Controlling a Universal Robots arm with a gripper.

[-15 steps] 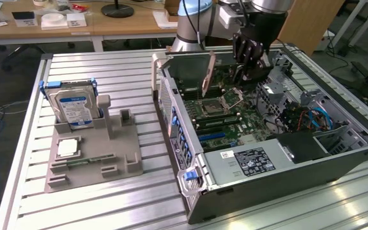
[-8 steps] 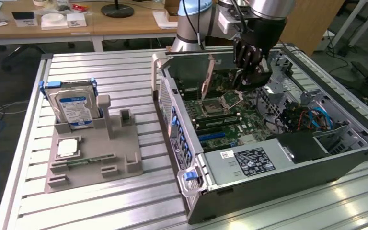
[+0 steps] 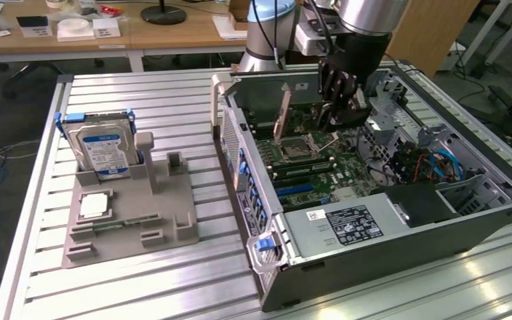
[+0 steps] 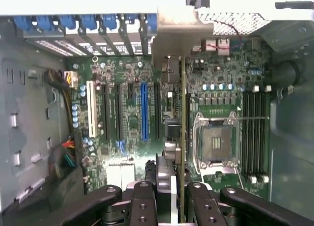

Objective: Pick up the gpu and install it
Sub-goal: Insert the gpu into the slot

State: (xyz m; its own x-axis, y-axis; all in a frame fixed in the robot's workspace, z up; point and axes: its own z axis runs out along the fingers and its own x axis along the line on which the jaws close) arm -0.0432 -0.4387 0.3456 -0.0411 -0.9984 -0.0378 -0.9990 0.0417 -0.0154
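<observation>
Gripping the graphics card (image 3: 285, 110) by one end, the gripper (image 3: 338, 110) hung inside the open computer case (image 3: 399, 240), its jaws clenched on the card's two faces. The picking-up half of the job looked finished: the card was well apart from the grey holder (image 3: 176, 213) on the exterior view's left, where the hard drive (image 3: 103, 147) stood upright.

The fitting half looked unfinished. In the wrist view the card (image 4: 182, 118) showed edge-on, standing upright over the main board (image 4: 221, 79). It ran from the fingers (image 4: 196, 201) toward the row of blue latches (image 4: 81, 22) at the case's back wall, with its metal bracket (image 4: 179, 37) at that end. It lay just beside the processor socket (image 4: 216, 142) and apart from the long blue slot (image 4: 143, 111).

From the exterior view its lower edge seemed to sit above the board rather than down in a slot, though the meeting point itself could not be made out. By that reading, seating the card was what remained.
</observation>
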